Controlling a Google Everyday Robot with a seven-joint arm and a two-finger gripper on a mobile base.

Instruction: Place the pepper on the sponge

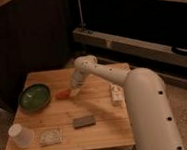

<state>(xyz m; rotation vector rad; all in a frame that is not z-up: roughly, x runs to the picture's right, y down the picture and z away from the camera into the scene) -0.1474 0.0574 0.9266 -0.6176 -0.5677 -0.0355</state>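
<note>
A small orange-red pepper lies on the wooden table, just right of the green bowl. My gripper is down at the table, right against the pepper's right end. Its arm reaches in from the right over the table's back half. A flat dark grey rectangle, which I take for the sponge, lies nearer the front edge, about a hand's width in front of the pepper.
A green bowl stands at the table's left. Near the front left corner stand a white cup and a clear packet. A small pale carton sits at the right. Dark shelving runs behind.
</note>
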